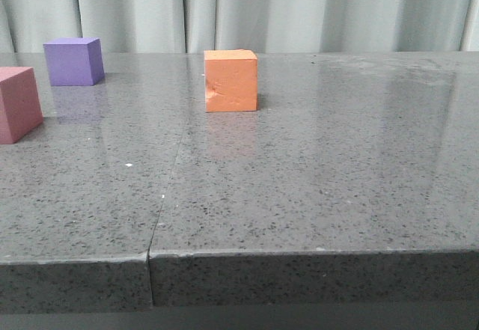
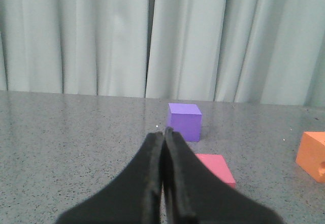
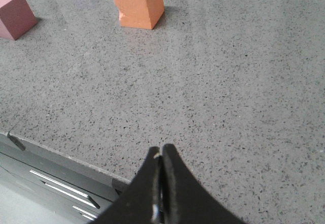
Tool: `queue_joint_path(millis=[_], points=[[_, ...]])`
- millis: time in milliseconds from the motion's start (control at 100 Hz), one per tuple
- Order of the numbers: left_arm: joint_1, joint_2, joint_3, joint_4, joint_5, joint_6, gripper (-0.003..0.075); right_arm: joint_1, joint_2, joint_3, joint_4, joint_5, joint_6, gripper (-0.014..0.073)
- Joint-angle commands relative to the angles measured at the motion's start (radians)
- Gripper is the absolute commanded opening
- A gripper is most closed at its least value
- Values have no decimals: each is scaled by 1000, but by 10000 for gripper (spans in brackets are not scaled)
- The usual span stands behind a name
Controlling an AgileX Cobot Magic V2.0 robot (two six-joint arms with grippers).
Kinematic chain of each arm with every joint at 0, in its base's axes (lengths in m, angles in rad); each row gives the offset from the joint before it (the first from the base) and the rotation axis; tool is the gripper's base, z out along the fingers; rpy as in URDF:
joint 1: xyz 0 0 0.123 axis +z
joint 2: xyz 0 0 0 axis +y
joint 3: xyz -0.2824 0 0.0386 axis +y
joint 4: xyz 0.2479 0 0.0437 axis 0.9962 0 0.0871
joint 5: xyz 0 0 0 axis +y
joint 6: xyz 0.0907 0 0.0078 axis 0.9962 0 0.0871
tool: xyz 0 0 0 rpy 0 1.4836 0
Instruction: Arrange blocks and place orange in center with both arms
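Note:
The orange cube [image 1: 231, 81], with a dent in its near face, stands on the grey table near the middle, toward the back. The purple cube [image 1: 73, 61] stands at the back left. The pink cube [image 1: 18, 104] stands at the left edge, partly cut off. No gripper shows in the front view. My left gripper [image 2: 164, 132] is shut and empty, short of the pink cube [image 2: 219, 166] and the purple cube [image 2: 184, 121]; the orange cube [image 2: 314, 156] lies off to its side. My right gripper [image 3: 160, 150] is shut and empty over the table's front edge, far from the orange cube [image 3: 138, 3].
The grey speckled table [image 1: 299, 180] has a seam [image 1: 168, 188] running front to back left of the middle. A pale curtain [image 1: 299, 8] hangs behind it. The right wrist view shows the table's front edge and a dark frame [image 3: 45, 176] below it.

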Motion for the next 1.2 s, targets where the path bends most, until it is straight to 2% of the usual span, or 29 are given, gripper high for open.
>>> queue_joint_path(millis=[0, 330, 590, 660, 730, 900, 970, 1020, 1190], points=[[4, 96, -110, -3, -5, -7, -20, -3, 7, -26, -7, -49, -11, -67], [4, 436, -392, -1, 165, -7, -20, -3, 7, -26, -7, -35, -11, -67], [4, 664, -564, -1, 195, -7, 1, -3, 7, -26, -7, -35, -11, -67], [4, 720, -606, -1, 212, -7, 62, -3, 7, -26, -7, -35, -11, -67], [4, 767, -642, -1, 225, -7, 168, -3, 7, -26, -7, -35, -11, -67], [4, 864, -710, -1, 224, -7, 575, -3, 7, -26, -7, -35, -11, -67], [4, 898, -739, -1, 224, -7, 687, -3, 7, -26, -7, -35, -11, -67], [4, 921, -759, -4, 226, -7, 708, -3, 7, -26, -7, -35, -11, -67], [-11, 998, -838, -12, 239, 65, 678, -3, 7, -26, -7, -35, -11, -67]])
